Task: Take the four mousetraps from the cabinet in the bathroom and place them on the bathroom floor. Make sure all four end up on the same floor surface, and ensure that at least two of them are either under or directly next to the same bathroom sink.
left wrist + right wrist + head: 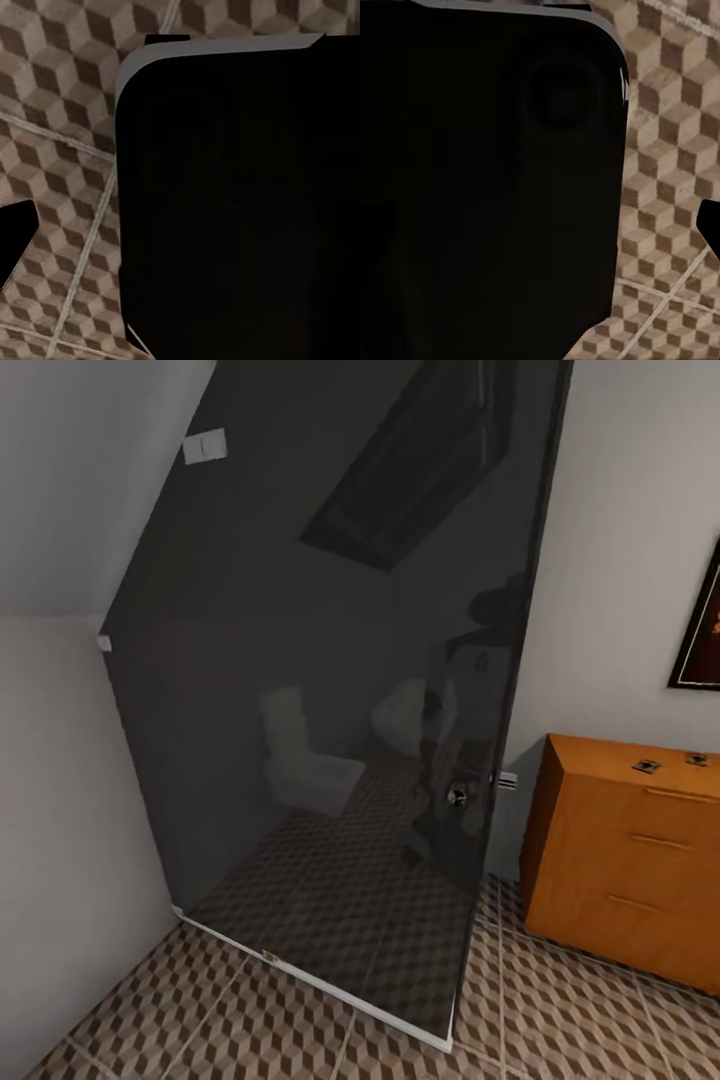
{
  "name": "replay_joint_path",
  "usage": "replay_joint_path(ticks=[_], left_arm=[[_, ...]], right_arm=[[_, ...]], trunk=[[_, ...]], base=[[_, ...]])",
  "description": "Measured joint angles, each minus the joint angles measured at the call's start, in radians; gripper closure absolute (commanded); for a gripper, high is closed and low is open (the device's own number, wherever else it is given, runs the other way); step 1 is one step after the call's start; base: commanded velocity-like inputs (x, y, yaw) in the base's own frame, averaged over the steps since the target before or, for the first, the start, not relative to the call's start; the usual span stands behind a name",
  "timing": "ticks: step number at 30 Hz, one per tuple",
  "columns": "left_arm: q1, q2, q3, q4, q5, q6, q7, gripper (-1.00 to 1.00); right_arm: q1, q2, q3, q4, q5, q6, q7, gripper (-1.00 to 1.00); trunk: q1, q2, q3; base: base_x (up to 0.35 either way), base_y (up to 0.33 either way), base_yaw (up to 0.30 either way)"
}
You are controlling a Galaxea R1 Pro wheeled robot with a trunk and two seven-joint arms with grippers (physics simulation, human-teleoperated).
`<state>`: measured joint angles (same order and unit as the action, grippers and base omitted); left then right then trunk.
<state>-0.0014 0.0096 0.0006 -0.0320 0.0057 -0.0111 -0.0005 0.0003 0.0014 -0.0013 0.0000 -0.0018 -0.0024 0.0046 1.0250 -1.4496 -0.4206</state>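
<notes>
From the head camera I faced a tall dark glass panel standing on the patterned bathroom floor, with a toilet and the robot's own shape faintly mirrored in it. The orange-brown cabinet stood against the wall to the right of the panel, and I could make out two mousetraps lying on its top near the back, one just beside the other. Both wrist cameras looked down past a big black body at the cube-print tiles, so I could not tell whether either claw was spread or pressed together.
</notes>
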Motion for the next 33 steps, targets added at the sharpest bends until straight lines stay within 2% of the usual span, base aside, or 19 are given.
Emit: replay_joint_path(ticks=[33], left_arm=[[0.0, -0.003, 0.004, -0.003, 0.005, 0.0, 0.001, -1.0]], right_arm=[[0.0, 0.0, -0.001, 0.0, -0.005, -0.002, 0.0, -1.0]], trunk=[[0.0, 0.0, 0.012]], base=[[0.0, 0.0, -0.277]])
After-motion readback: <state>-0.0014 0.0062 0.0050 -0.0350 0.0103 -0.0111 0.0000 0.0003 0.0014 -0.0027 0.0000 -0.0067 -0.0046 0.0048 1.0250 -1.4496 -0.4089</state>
